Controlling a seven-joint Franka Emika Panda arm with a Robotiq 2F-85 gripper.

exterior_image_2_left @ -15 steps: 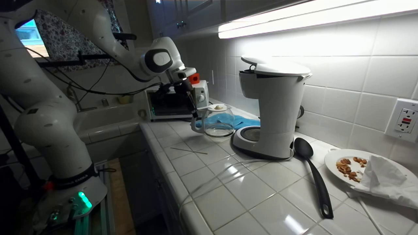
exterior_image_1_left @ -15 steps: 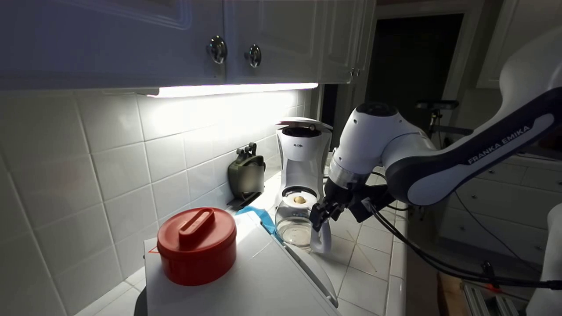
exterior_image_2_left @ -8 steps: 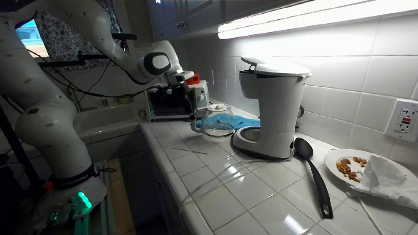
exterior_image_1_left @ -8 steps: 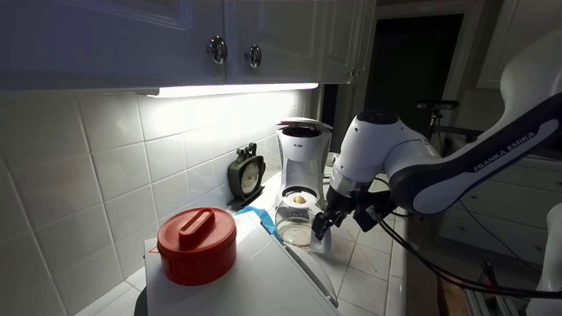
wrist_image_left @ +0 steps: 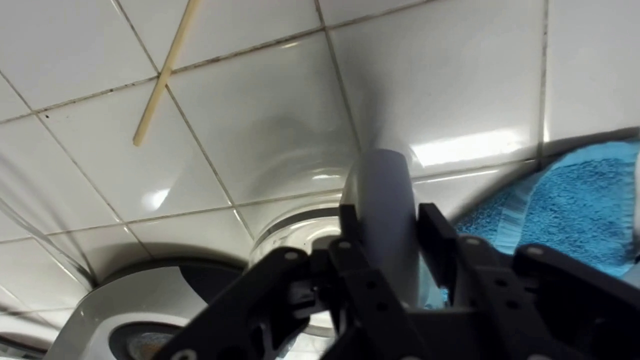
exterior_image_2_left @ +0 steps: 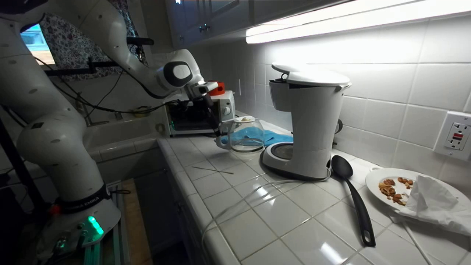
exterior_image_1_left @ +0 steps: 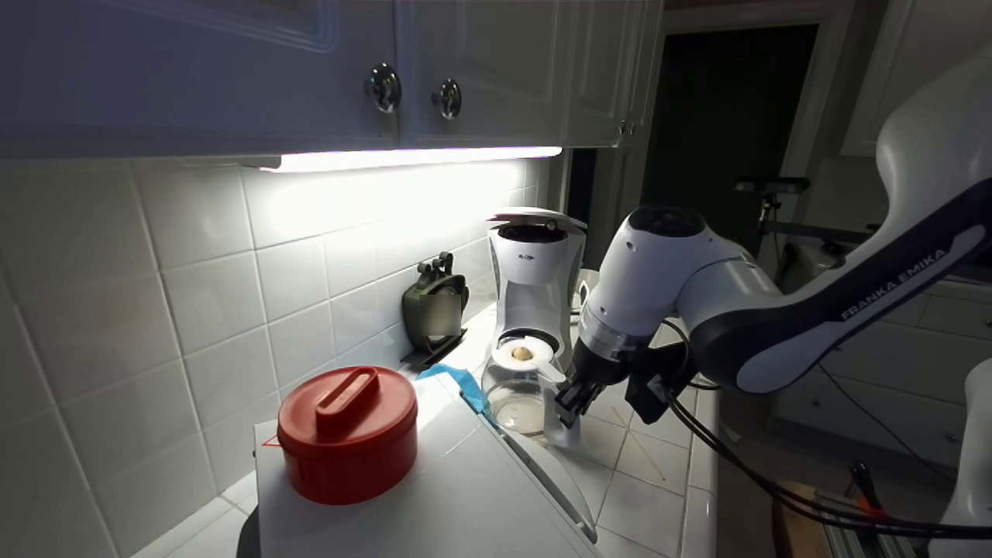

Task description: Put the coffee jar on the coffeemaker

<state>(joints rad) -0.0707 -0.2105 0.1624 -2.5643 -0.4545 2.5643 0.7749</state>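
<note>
Coffee jar (exterior_image_2_left: 245,137), mid-frame left of the coffeemaker (exterior_image_2_left: 312,121) in an exterior view, is clear glass, likely slick and fragile; its stiff-looking handle (wrist_image_left: 386,190) is the safer hold, and the hand (wrist_image_left: 388,215) appears clamped on it from both sides.

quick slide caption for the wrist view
The gripper straddles the carafe's pale handle; a blue cloth and thin stick lie on white tiles.

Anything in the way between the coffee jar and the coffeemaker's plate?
Nothing separate visible: in an exterior view, the blue cloth lies behind the coffee jar, not between it and the coffeemaker. Only its raised base and overhanging filter section bound the route, so probably lift slightly, then slide in.
</note>
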